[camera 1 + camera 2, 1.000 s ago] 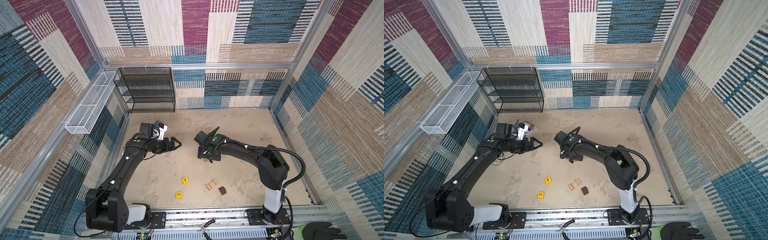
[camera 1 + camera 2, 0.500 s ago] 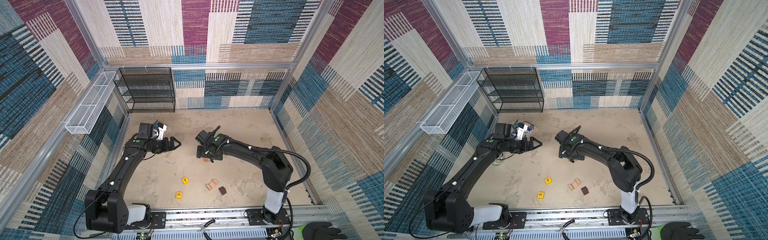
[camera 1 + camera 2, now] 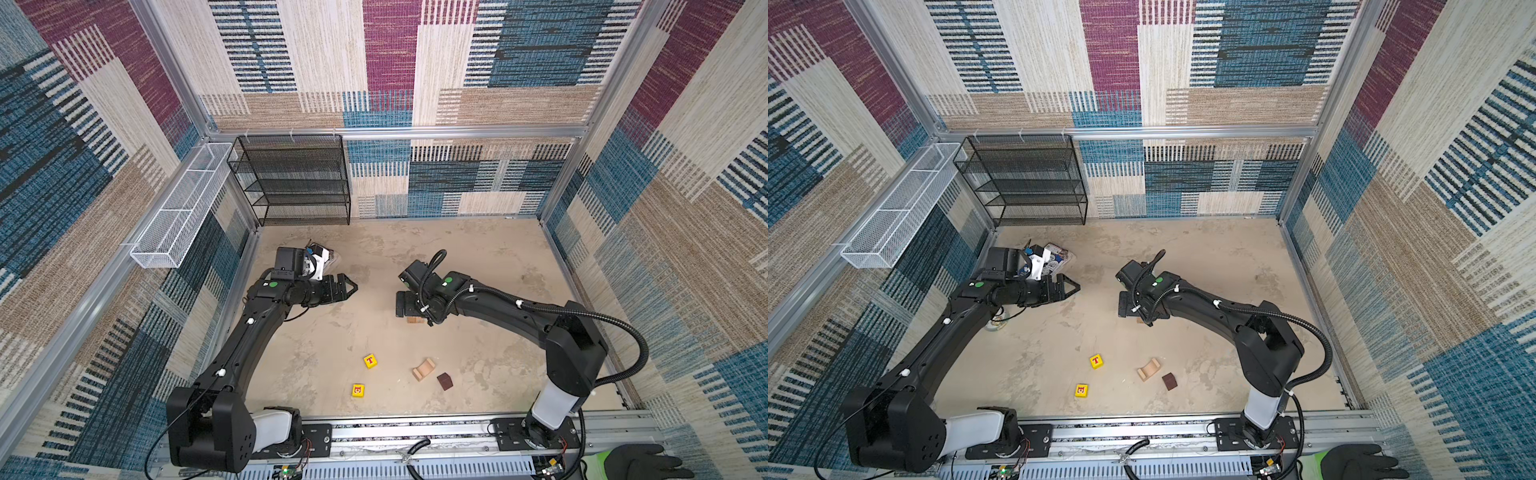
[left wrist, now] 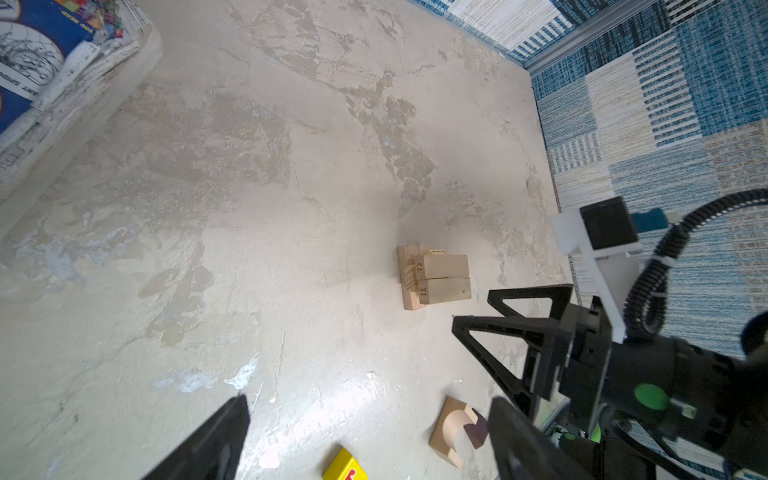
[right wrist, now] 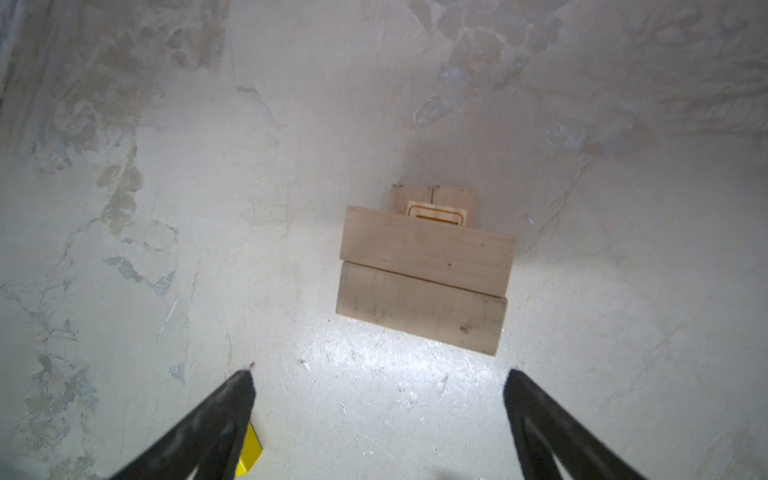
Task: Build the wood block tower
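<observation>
While the left gripper [image 3: 352,286] hangs spread and empty, the right gripper [image 5: 381,374] hovers over the low two-layer stack of pale natural-wood rectangular bars [image 5: 424,274] at mid-floor, jaws wide, holding nothing. Fetching the next piece appears to be the step in hand: the pale wooden arch [image 3: 424,369], dark brown cube [image 3: 444,381] and two yellow printed cubes [image 3: 370,360] lie loose, well apart from it, calling for a reach there and a square grasp.

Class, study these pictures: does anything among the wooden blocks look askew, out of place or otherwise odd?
On the stack, the top two bars are not square: both sit slightly twisted against the layer beneath, and both overhang it. The arch seems to lie hollow side up. Nothing looks damaged.
</observation>
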